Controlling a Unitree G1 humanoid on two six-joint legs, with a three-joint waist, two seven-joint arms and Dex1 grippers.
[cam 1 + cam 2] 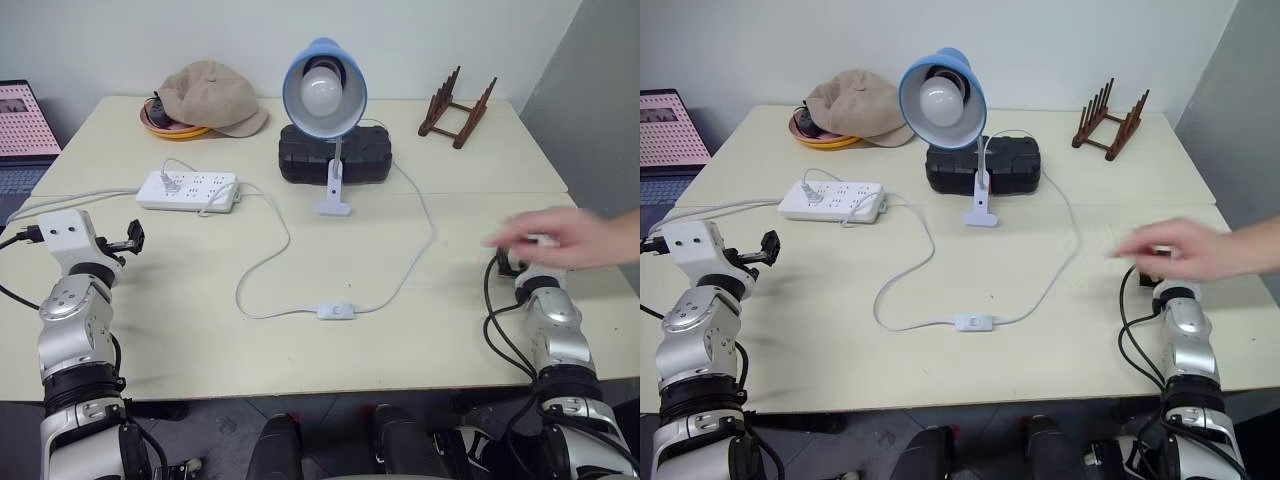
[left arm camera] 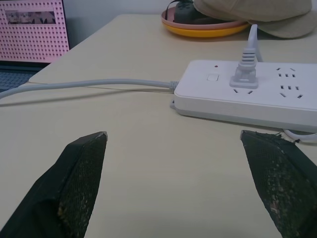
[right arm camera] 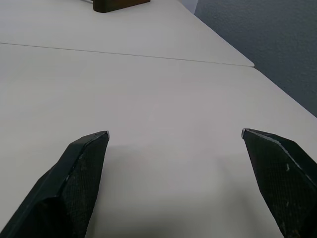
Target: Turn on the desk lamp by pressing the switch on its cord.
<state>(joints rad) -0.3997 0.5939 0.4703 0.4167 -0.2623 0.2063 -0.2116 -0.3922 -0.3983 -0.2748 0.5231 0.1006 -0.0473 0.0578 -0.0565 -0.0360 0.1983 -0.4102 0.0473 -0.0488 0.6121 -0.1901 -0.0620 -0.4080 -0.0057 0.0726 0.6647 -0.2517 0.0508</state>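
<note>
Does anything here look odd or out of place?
Yes: a person's hand reaches in over the right claw. A cap lies on a yellow dish. The lamp is not lit.

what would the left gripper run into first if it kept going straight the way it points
Probably the long white multi-socket power strip: it lies just ahead of the open left gripper, slightly off to one side, so depth and aim are uncertain.

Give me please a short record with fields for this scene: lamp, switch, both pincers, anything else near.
lamp: desk lamp stands mid-table, bulb not glowing
switch: switch lies on the cord, near the table's front edge, untouched
left pincer: left pincer open, empty, facing the power strip
right pincer: right pincer open, empty
other: a person's hand blurred above the right wrist
</note>
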